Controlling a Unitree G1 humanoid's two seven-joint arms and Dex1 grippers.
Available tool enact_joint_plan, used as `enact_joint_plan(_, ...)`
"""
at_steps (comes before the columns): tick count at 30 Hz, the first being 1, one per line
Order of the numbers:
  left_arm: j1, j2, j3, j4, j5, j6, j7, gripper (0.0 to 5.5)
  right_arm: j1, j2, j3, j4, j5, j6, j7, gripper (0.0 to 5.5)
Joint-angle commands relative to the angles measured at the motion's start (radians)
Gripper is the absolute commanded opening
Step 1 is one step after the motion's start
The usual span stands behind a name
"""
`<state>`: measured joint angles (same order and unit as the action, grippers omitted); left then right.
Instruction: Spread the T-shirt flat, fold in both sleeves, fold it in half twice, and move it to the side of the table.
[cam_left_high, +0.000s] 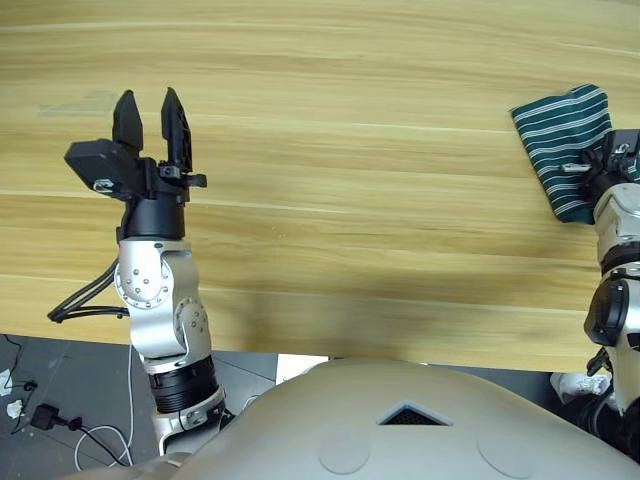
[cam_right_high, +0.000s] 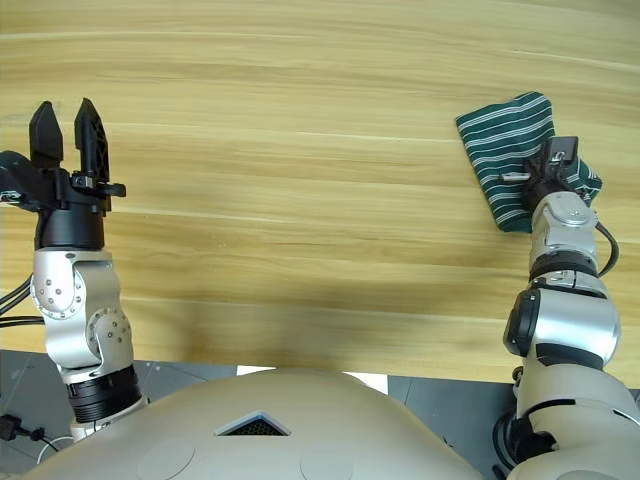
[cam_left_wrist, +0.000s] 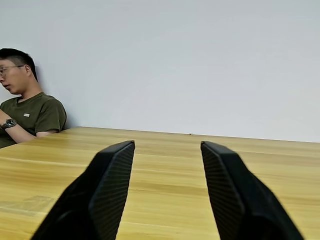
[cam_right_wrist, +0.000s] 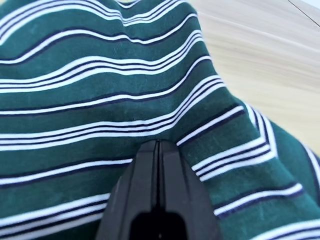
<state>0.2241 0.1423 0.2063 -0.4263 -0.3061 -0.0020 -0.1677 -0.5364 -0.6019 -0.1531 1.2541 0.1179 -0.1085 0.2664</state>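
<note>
Green white-striped T-shirt (cam_right_high: 512, 150) folded into compact bundle, lying at table's right side.

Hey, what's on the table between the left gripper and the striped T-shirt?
The stretch is bare wood: in the right eye view, just table lies between the left gripper and the T-shirt.

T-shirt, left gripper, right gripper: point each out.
T-shirt (cam_right_high: 505, 145): right eye view, middle of the striped folded bundle.
left gripper (cam_left_high: 150, 100): left eye view, midway between the open fingers' tips.
right gripper (cam_right_wrist: 157, 146): right wrist view, tips of the shut fingers on the cloth.
</note>
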Motion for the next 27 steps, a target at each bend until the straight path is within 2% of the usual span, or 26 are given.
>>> enact_joint_plan(1,-0.022,-0.005,-0.011,0.036,0.026,-0.024,0.0,2.45,0.008,-0.004,-0.086,-0.025,0.062,0.039,-0.023,0.03)
enact_joint_plan(3,-0.036,-0.008,-0.02,0.041,0.046,-0.048,0.006,2.45,0.005,0.011,-0.135,-0.181,0.11,-0.004,-0.03,0.03)
enact_joint_plan(5,-0.052,-0.022,-0.03,0.04,0.059,-0.067,0.017,2.45,0.059,0.083,-0.15,-0.46,0.143,-0.007,-0.076,0.03)
enact_joint_plan(9,-0.092,-0.027,-0.051,0.041,0.067,-0.074,0.022,2.45,0.175,0.211,-0.103,-0.916,0.142,0.02,-0.151,0.03)
enact_joint_plan(12,-0.121,-0.03,-0.062,0.035,0.066,-0.079,0.023,2.45,0.222,0.277,-0.078,-1.099,0.116,-0.015,-0.179,0.03)
enact_joint_plan(15,-0.183,-0.058,-0.102,0.123,0.17,-0.144,0.07,2.45,0.253,0.412,0.001,-1.08,0.053,-0.244,-0.166,0.03)
enact_joint_plan(19,-0.269,-0.094,-0.155,0.302,0.263,-0.268,0.103,2.45,0.262,0.557,0.069,-0.884,0.021,-0.451,-0.149,0.03)
enact_joint_plan(25,-0.218,-0.043,-0.177,0.432,0.401,-0.444,0.121,2.45,0.285,0.559,0.108,-0.784,-0.075,-0.643,-0.132,0.03)
enact_joint_plan(27,-0.207,-0.05,-0.169,0.443,0.42,-0.482,0.149,2.45,0.288,0.558,0.124,-0.769,-0.079,-0.661,-0.113,0.28)
